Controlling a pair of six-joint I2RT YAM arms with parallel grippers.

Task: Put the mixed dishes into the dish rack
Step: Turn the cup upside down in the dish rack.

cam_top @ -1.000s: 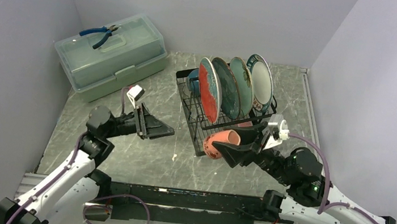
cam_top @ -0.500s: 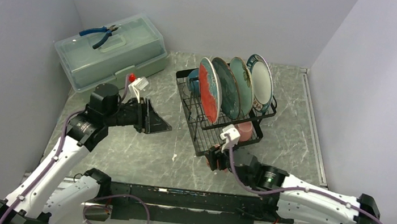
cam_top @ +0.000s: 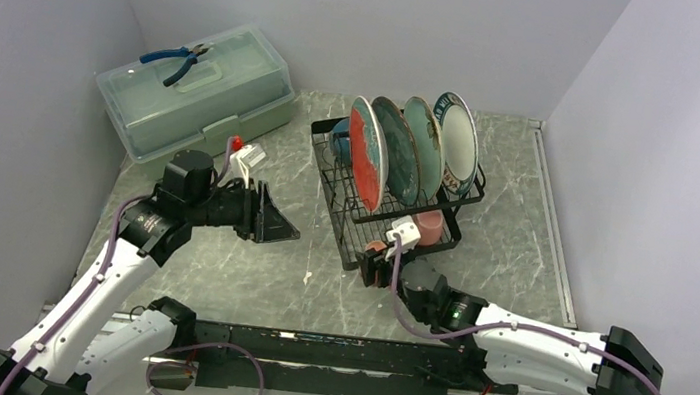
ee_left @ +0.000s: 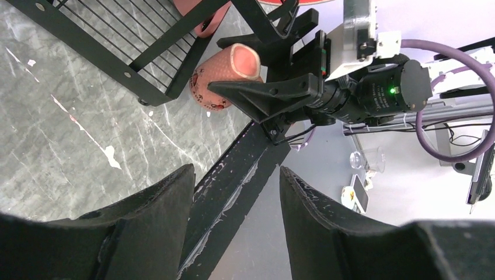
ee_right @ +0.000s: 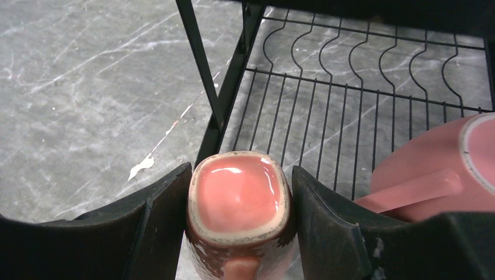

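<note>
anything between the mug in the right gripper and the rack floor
Yes: the near corner post and rim of the dish rack stand just ahead of the held mug. A second pink mug lies inside, to the right.

A pink mug, base toward the wrist camera, sits clamped between the fingers of the right gripper, at the black wire dish rack corner. Beyond one finger a second pink mug lies tipped inside the rack. Four plates stand upright in it.
</note>
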